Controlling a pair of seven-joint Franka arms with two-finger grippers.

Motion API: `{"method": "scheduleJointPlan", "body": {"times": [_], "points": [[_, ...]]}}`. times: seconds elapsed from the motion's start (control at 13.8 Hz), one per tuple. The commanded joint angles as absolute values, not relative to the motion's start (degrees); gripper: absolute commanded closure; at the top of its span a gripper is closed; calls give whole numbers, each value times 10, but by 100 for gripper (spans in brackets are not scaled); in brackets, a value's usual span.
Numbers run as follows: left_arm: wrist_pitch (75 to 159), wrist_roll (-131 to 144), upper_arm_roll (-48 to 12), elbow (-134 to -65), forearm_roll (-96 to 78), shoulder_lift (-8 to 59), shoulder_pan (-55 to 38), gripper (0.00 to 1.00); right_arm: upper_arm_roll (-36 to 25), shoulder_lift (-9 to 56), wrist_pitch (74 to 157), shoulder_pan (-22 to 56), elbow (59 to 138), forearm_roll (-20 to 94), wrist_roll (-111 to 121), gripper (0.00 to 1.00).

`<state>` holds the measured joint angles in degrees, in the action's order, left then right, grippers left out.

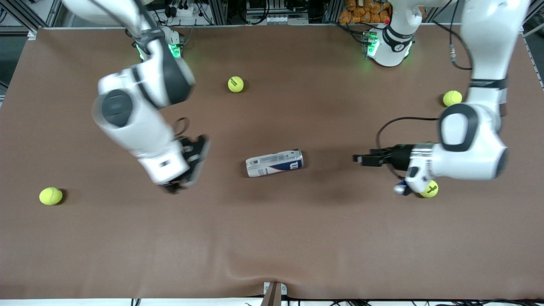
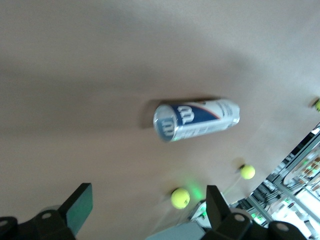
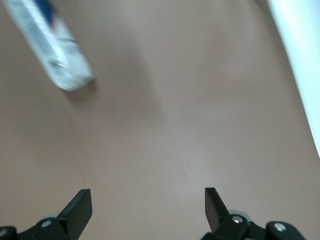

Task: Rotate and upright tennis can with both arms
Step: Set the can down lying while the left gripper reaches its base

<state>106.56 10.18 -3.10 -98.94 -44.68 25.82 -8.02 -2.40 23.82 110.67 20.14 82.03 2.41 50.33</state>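
Can (image 1: 274, 163) lying flat mid-table, left gripper (image 1: 361, 159) at its 3 o'clock, right gripper (image 1: 187, 163) at 9, both wide and empty; uneven push could roll it away.

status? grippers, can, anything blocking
Left gripper and right gripper open, empty, flanking the tennis can. Can on its side, mid-table, untouched. Nothing between; tennis ball under the left arm.
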Motion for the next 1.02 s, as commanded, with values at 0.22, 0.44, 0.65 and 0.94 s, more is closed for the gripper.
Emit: {"method": "scheduleJointPlan", "body": {"times": [0.22,0.44,0.65,0.94], "points": [[1250,98,-68,-1122,-610,232,-124,0,-39,134,1033,52,845,36,428,0],[1298,64,-85,-1148,-683,240,-128,0,-93,72,984,38,865,34,392,0],[1318,-53,-88,-1166,-794,264,-142,3,-101,25,910,37,878,34,255,0],[1329,-208,-89,-1178,-913,302,-156,8,-95,5,829,35,870,33,102,0]]}}
